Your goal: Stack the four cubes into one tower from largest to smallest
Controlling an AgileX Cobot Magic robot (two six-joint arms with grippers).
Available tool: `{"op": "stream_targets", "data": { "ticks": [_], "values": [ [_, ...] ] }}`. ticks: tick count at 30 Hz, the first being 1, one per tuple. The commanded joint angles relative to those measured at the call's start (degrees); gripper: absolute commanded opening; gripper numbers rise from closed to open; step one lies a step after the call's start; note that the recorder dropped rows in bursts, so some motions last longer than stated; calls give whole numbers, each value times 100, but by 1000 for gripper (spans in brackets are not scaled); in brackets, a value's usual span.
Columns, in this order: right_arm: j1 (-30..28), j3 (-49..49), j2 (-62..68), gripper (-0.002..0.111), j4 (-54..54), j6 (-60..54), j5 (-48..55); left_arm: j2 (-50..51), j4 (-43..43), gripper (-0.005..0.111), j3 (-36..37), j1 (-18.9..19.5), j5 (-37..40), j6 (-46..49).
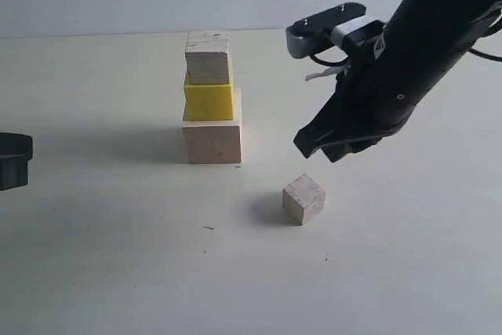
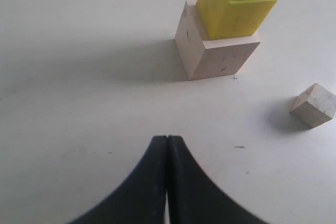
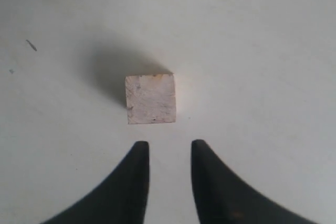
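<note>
One cube, the small pale wood cube (image 1: 303, 198) (image 3: 151, 98), lay alone on the table (image 1: 118, 256), nearest of the four and clear of everything else, resting flat with one corner turned toward the near side. It threw a soft shadow to the side where the stack stood.

Just beyond it and higher up hung my right gripper (image 1: 321, 149) (image 3: 167, 148). Its two dark fingers stood partly apart with a plain gap between them, and they held nothing. In the right wrist view the small cube sat just past the fingertips, in line with the gap but not inside it, and no finger touched the wood.

My left gripper (image 2: 167, 139) was off toward the left edge of the table, well apart from the cubes. Its fingers were pressed together tip to tip, closed on nothing, above bare table.

Farther back, toward the far edge, stood the tower (image 1: 210, 100), three cubes high. The large pale wood cube (image 1: 213, 140) (image 2: 218, 56) formed the base, flat on the table. The yellow cube (image 1: 209, 100) (image 2: 231, 11) sat on top of it, not centred: in the left wrist view a narrow strip of the base's top showed bare along one side. The medium pale wood cube (image 1: 209, 57) rested on the yellow one and was the highest piece. The column stood upright, and the small cube lay well apart from it, nearer and to its right.
</note>
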Motion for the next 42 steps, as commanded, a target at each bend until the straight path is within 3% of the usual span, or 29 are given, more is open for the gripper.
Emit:
{"op": "stream_targets", "data": {
  "ticks": [1, 4, 7, 10, 24, 42],
  "values": [
    [-23, 23, 241, 52, 328, -210, -96, 61, 64, 0, 30, -3, -141, 116],
    [-12, 23, 357, 64, 381, -221, -187, 61, 64, 0, 30, -3, -199, 125],
    [-12, 23, 500, 68, 664, -649, -278, 61, 64, 0, 30, -3, -316, 125],
    [-12, 23, 663, 68, 950, -1102, -367, 61, 64, 0, 30, -3, -438, 125],
    [-12, 12, 1344, 68, 822, -1121, -1008, 61, 64, 0, 30, -3, -475, 125],
    [-12, -53, 1456, 67, 834, -1071, -834, 61, 64, 0, 30, -3, -475, 125]
  ]
}}
